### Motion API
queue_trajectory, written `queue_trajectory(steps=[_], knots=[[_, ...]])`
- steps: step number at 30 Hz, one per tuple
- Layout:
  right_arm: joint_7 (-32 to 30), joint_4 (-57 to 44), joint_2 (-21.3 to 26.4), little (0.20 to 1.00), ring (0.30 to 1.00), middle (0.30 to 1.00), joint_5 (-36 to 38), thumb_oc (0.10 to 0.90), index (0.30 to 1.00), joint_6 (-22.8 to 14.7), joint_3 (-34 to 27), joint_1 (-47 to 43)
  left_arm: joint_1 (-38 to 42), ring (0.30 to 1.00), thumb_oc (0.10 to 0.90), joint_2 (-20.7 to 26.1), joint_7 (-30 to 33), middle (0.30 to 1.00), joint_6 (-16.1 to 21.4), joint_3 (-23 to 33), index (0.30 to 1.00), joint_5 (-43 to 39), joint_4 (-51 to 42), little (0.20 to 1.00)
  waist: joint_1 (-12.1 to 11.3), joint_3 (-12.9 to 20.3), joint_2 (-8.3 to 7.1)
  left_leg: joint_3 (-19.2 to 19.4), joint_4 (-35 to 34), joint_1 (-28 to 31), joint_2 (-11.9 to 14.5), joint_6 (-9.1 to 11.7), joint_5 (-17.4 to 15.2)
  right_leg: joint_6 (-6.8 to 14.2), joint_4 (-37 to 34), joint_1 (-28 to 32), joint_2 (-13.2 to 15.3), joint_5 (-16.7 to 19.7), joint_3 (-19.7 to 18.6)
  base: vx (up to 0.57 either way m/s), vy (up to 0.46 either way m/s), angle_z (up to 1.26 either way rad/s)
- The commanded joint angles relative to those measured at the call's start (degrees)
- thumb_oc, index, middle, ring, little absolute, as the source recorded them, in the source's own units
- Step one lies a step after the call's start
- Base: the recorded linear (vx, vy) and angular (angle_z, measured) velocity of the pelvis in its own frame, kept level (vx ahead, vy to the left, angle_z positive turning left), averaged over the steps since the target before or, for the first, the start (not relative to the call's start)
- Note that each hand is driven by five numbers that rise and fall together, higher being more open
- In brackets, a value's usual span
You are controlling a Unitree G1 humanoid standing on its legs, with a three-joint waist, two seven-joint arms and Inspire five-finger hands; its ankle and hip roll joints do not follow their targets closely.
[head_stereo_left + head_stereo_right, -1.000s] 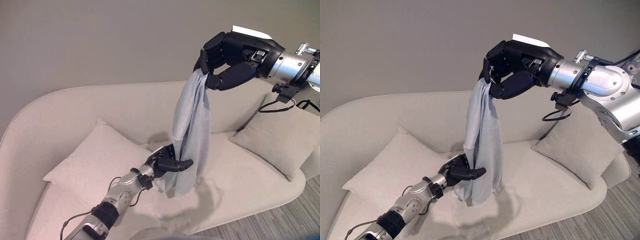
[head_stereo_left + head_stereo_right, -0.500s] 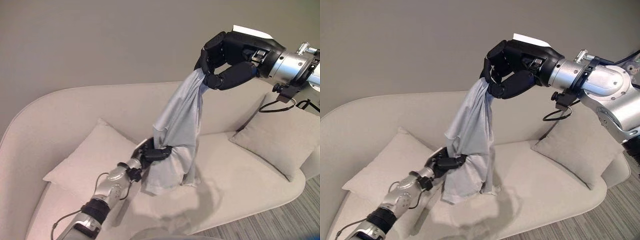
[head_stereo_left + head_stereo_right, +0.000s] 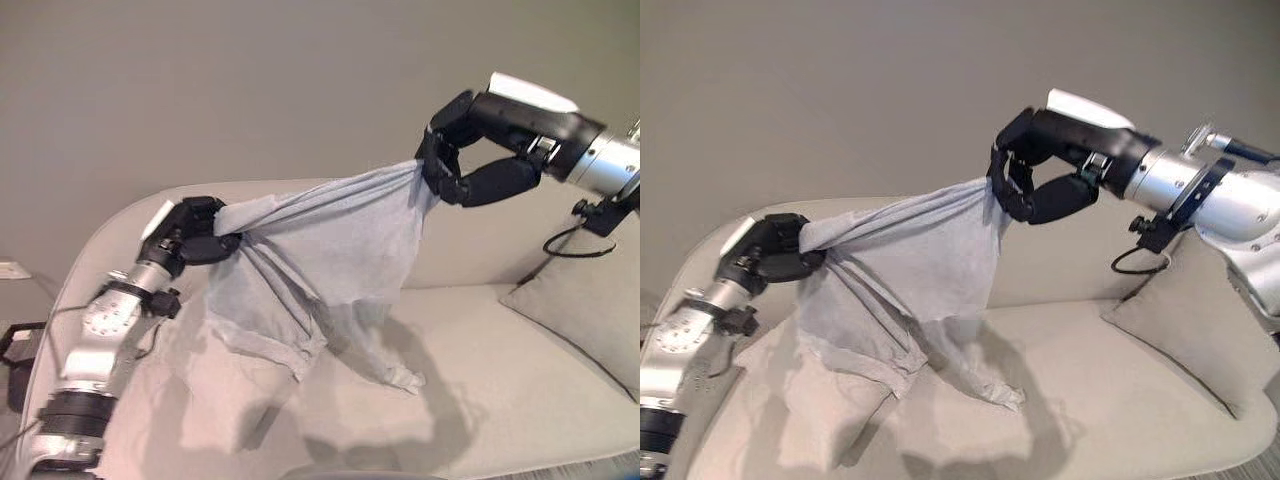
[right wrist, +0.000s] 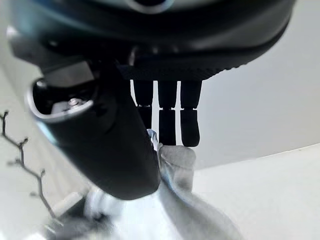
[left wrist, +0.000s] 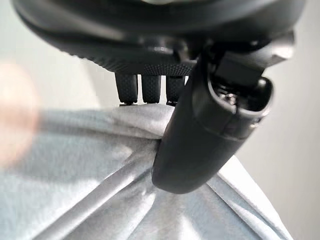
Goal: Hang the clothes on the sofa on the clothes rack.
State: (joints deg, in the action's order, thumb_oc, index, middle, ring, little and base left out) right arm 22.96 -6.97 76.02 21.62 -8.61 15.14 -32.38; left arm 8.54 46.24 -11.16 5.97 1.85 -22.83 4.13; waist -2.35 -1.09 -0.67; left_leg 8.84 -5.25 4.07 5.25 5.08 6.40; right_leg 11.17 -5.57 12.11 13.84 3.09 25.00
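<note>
While both arms hold it up off the sofa, the grey garment hangs stretched between them, top edge pulled nearly taut and the rest sagging toward the seat. That spread looks deliberate: opened wide, the cloth is easier to sort out and carry to a rack (no rack to be seen from these cameras).

Left robot hand sits raised near the sofa's left end by the backrest top, fingers and thumb curled tight round a bunched corner; its wrist view confirms the thumb clamped across the fabric. Right robot hand is higher, above the backrest toward the sofa's right, forearm reaching in level, fingers hooked down and thumb closed underneath, pinching the other corner. A cushion rests at the sofa's right end, well clear of the dangling hem.
</note>
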Motion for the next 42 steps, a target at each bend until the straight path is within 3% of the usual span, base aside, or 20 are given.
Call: queue_trajectory(steps=[1, 5, 7, 12, 16, 17, 18, 20, 22, 24, 27, 28, 30, 31, 32, 33, 34, 35, 37, 42], knots=[[-8.54, 2.71, -1.11, 0.300, 0.300, 0.300, -5.93, 0.400, 0.300, -2.68, -6.90, -4.57, 5.49, 0.300, 0.400, 9.65, 8.41, 0.300, 7.18, 10.78, 0.300, 3.03, -2.73, 0.300, -4.55, 2.86, -1.70, 0.94, 0.37, 0.40, 9.02, 7.00, -0.85, -2.68, 0.57, 0.65, -2.07, -3.08, 4.59, -0.06, -0.094, 0.46], [-11.27, 2.59, -4.29, 0.300, 0.300, 0.300, -8.70, 0.400, 0.300, -3.75, -7.38, -5.63, 5.85, 0.300, 0.400, 14.02, 12.79, 0.300, 7.55, 14.43, 0.300, 7.74, -2.63, 0.300, -7.15, 0.55, -0.21, -2.88, 1.60, -2.33, 9.78, 8.36, 2.77, -3.14, 0.57, 2.02, -3.12, -5.21, 5.45, -0.13, -0.070, 0.37], [-12.48, 3.08, -4.65, 0.300, 0.300, 0.300, -10.05, 0.400, 0.300, -3.58, -7.78, -5.43, 7.69, 0.300, 0.400, 14.98, 14.71, 0.300, 7.70, 14.32, 0.300, 9.01, -2.27, 0.300, -6.31, -0.80, -0.41, 0.26, 3.65, -4.67, 10.92, 7.69, 3.13, -3.34, 0.57, 2.12, -2.37, -4.80, 7.79, -0.18, 0.050, 0.70], [-13.84, 3.82, -7.00, 0.300, 0.300, 0.300, -11.28, 0.400, 0.300, -3.86, -5.76, -5.82, 10.88, 0.300, 0.400, 18.69, 18.02, 0.300, 8.24, 14.26, 0.300, 12.35, -1.52, 0.300, -5.06, -1.21, -0.70, 3.86, 11.55, -2.55, 15.59, 6.85, -0.11, -2.52, 1.60, 0.54, 1.76, -1.75, 9.74, -0.09, 0.234, 0.60], [-15.99, 4.99, -6.84, 0.300, 0.300, 0.300, -12.64, 0.400, 0.300, -4.14, -5.56, -6.26, 16.98, 0.300, 0.400, 22.11, 20.16, 0.300, 9.24, 9.34, 0.300, 12.57, 1.58, 0.300, -3.87, -0.59, 0.24, 0.60, 13.56, 0.30, 19.52, 8.57, -0.18, 0.36, 4.10, -0.23, 7.11, 0.34, 10.83, 0.04, 0.510, 0.49], [-16.65, 4.43, -6.63, 0.300, 0.300, 0.300, -12.76, 0.400, 0.300, -4.07, -6.40, -6.46, 21.05, 0.300, 0.400, 23.80, 20.41, 0.300, 8.80, 7.20, 0.300, 12.97, 1.57, 0.300, -2.95, -0.05, 0.44, 0.35, 11.55, -0.10, 17.84, 8.16, -5.50, 1.87, 4.61, -0.45, 9.45, 2.44, 10.91, 0.09, 0.527, 0.35], [-16.68, 4.44, -6.62, 0.300, 0.300, 0.300, -12.77, 0.400, 0.300, -4.06, -6.83, -6.11, 22.10, 0.300, 0.400, 23.90, 20.45, 0.300, 8.83, 6.24, 0.300, 12.96, 1.95, 0.300, -3.14, -0.03, 0.08, 0.38, 11.73, -0.20, 17.48, 7.94, -5.86, 2.17, 4.61, -0.47, 9.84, 2.66, 10.95, 0.09, 0.503, 0.64], [-18.23, 4.60, -6.81, 0.300, 0.300, 0.300, -14.13, 0.400, 0.300, -4.29, -9.09, -4.37, 28.32, 0.300, 0.400, 24.86, 19.79, 0.300, 9.01, 0.42, 0.300, 12.88, 2.13, 0.300, -2.60, 0.63, -0.56, 1.94, 9.52, -0.68, 14.71, 6.97, -10.64, 3.83, 4.85, -1.08, 13.66, 9.93, 12.28, 0.06, 0.478, 0.65], [-21.04, 4.92, -6.85, 0.300, 0.300, 0.300, -18.98, 0.400, 0.300, -3.28, -9.92, -3.78, 36.02, 0.300, 0.400, 25.11, 21.10, 0.300, 9.08, -6.61, 0.300, 13.17, 4.47, 0.300, -4.10, 0.17, -1.99, 4.44, 5.38, -0.45, 10.23, 5.04, -11.28, 3.83, 5.09, -3.43, 18.89, 23.32, 14.48, -0.02, 0.574, 0.52], [-21.71, 4.42, -6.89, 0.300, 0.300, 0.300, -20.29, 0.400, 0.300, -2.92, -9.70, -4.69, 37.86, 0.300, 0.400, 25.03, 21.73, 0.300, 9.05, -8.05, 0.300, 13.86, 4.25, 0.300, -4.38, -0.18, -2.01, 5.01, 3.78, -0.31, 8.31, 3.82, -10.86, 3.83, 5.01, -3.84, 20.06, 24.57, 15.89, -0.03, 0.413, 0.27], [-22.89, 5.25, -7.80, 0.300, 0.300, 0.300, -18.80, 0.400, 0.300, -2.49, -9.68, -5.87, 41.85, 0.300, 0.400, 25.72, 21.51, 0.300, 8.93, -10.66, 0.300, 13.27, 3.82, 0.300, -3.04, -0.71, -1.41, 4.17, 1.00, 0.28, 4.10, 1.73, -9.89, 3.83, 8.20, -5.71, 15.81, 17.33, 11.62, 0.06, 0.539, 0.29], [-23.10, 5.74, -7.15, 0.300, 0.300, 0.300, -18.63, 0.400, 0.300, -2.27, -9.71, -6.07, 44.11, 0.300, 0.400, 25.94, 21.74, 0.300, 8.38, -12.26, 0.300, 13.00, 5.03, 0.300, -2.44, -1.32, -1.57, 3.27, 0.25, 0.53, 1.76, -0.16, -9.59, 2.76, 14.40, -8.12, 10.19, 8.79, 6.49, 0.02, 0.623, 0.55], [-23.55, 6.25, -6.35, 0.300, 0.300, 0.300, -18.79, 0.400, 0.300, -2.36, -9.34, -6.53, 46.30, 0.300, 0.400, 25.63, 22.20, 0.300, 7.34, -13.41, 0.300, 13.73, 5.74, 0.300, -2.37, -1.83, -1.89, 1.88, 0.25, 0.31, 0.56, -1.40, -9.29, 0.52, 21.44, -11.29, 3.91, -0.32, 2.80, -0.10, 0.406, 0.31], [-23.51, 6.34, -6.41, 0.300, 0.300, 0.300, -18.48, 0.400, 0.300, -2.55, -9.26, -6.89, 46.34, 0.300, 0.400, 25.13, 22.27, 0.300, 7.10, -13.54, 0.300, 13.84, 5.80, 0.300, -2.27, -2.60, -2.36, 1.84, 0.25, -0.07, 0.11, -1.95, -7.84, -0.97, 25.46, -14.21, 0.82, -2.23, 1.33, -0.14, 0.156, -0.05], [-23.50, 6.39, -6.39, 0.300, 0.300, 0.300, -18.46, 0.400, 0.300, -2.57, -9.18, -7.02, 46.31, 0.300, 0.400, 25.14, 22.28, 0.300, 7.07, -13.47, 0.300, 13.86, 5.76, 0.300, -2.43, -2.49, -2.46, 2.04, 0.25, -0.23, 0.08, -1.89, -7.83, -1.09, 26.13, -14.78, 0.97, -2.60, 1.05, -0.16, 0.140, -0.14], [-23.30, 6.67, -5.84, 0.300, 0.300, 0.300, -18.75, 0.400, 0.300, -2.85, -8.63, -6.73, 44.90, 0.300, 0.400, 24.87, 22.18, 0.300, 6.87, -12.49, 0.300, 13.77, 5.89, 0.300, -2.34, -2.81, -3.49, 1.16, 0.25, 0.06, -1.16, -2.03, -8.04, -3.11, 25.25, -16.37, -4.22, -6.57, -2.27, -0.07, 0.097, -0.19], [-22.42, 6.80, -5.05, 0.300, 0.300, 0.300, -18.41, 0.400, 0.300, -1.98, -9.27, -6.19, 43.43, 0.300, 0.400, 24.97, 21.97, 0.300, 6.61, -11.33, 0.300, 13.95, 5.96, 0.300, -2.64, -2.32, -4.54, 0.14, 0.25, 0.07, -2.64, -2.16, -8.14, -4.81, 20.42, -13.99, -5.89, -8.10, -3.97, -0.06, 0.100, -0.16], [-22.34, 6.62, -5.03, 0.300, 0.300, 0.300, -18.38, 0.400, 0.300, -1.91, -9.43, -5.96, 42.98, 0.300, 0.400, 24.94, 21.94, 0.300, 6.58, -10.97, 0.300, 13.98, 5.74, 0.300, -2.64, -2.45, -4.44, 0.12, 0.25, 0.34, -2.54, -2.08, -8.16, -4.91, 19.71, -13.39, -6.11, -7.90, -3.88, -0.06, 0.008, -0.05], [-23.12, 7.63, -6.59, 0.300, 0.300, 0.300, -15.50, 0.400, 0.300, -3.55, -11.00, -4.73, 38.39, 0.300, 0.400, 23.79, 21.13, 0.300, 7.38, -7.72, 0.300, 13.20, 4.93, 0.300, -4.06, -1.03, -6.04, -1.07, 0.25, -1.28, -3.63, -1.76, -7.79, -5.05, 7.73, -8.01, -9.05, -6.31, -6.61, -0.02, -0.013, 0.36], [-23.43, 8.31, -5.68, 0.300, 0.300, 0.300, -15.33, 0.400, 0.300, -2.87, -13.05, -1.57, 37.18, 0.300, 0.400, 20.13, 20.56, 0.300, 7.33, -8.45, 0.300, 11.80, 5.50, 0.300, -2.75, -1.48, -5.02, 1.29, 1.73, -4.42, -2.41, -0.67, -5.55, -4.52, 3.03, -6.14, -7.33, -3.82, -2.47, -0.11, 0.171, 0.40]])
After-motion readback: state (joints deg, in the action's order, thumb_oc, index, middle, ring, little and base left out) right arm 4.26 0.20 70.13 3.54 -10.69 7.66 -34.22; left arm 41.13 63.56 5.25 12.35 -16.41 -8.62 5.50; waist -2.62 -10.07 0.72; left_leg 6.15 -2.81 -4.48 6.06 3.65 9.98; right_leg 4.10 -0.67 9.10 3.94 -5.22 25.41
